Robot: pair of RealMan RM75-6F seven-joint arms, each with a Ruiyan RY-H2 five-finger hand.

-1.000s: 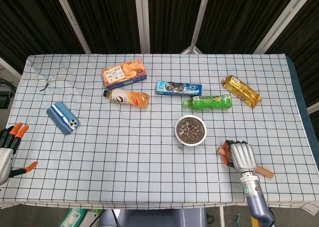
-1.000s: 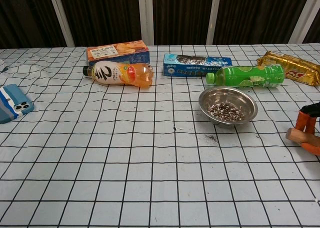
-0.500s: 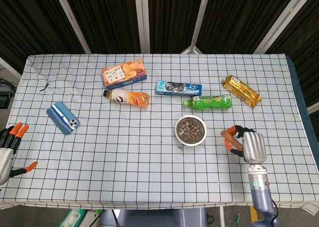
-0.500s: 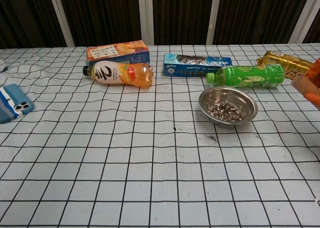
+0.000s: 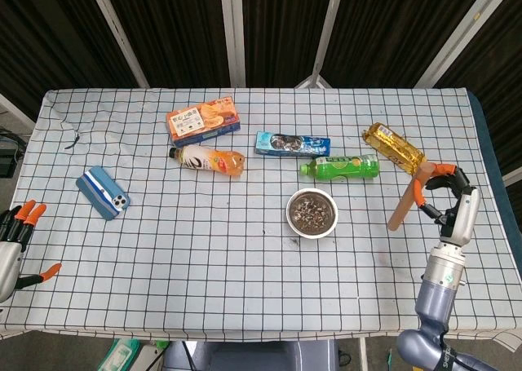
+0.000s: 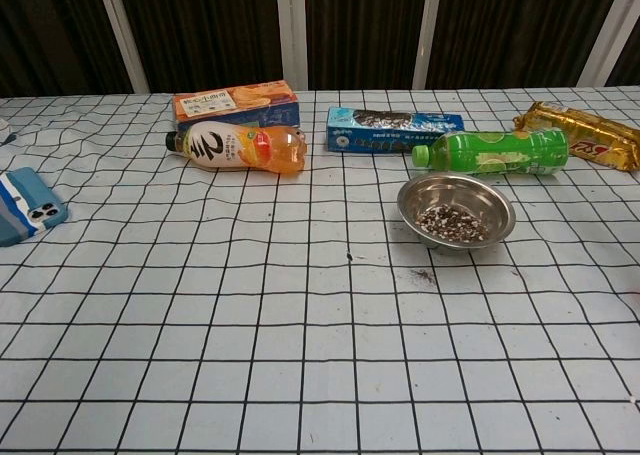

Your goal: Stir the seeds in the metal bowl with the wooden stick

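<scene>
The metal bowl [image 5: 311, 214] [image 6: 456, 209] holds dark and pale seeds and stands on the checked cloth right of centre. In the head view my right hand [image 5: 450, 198] is raised to the right of the bowl and grips the wooden stick [image 5: 409, 194], which slants down-left with its lower end well clear of the bowl. The chest view shows neither that hand nor the stick. At the table's left front edge, my left hand [image 5: 15, 234] is open with its fingers apart.
Behind the bowl lie a green bottle [image 5: 340, 167], a blue packet [image 5: 291, 143], a gold snack bar [image 5: 393, 146], an orange bottle [image 5: 207, 160] and an orange box [image 5: 202, 118]. A blue phone [image 5: 103, 192] lies at the left. A few spilled seeds [image 6: 421, 273] dot the cloth.
My right hand has lifted the wooden stick off the table and moved up and to the right, leaving the chest view. The left hand has stayed put.
</scene>
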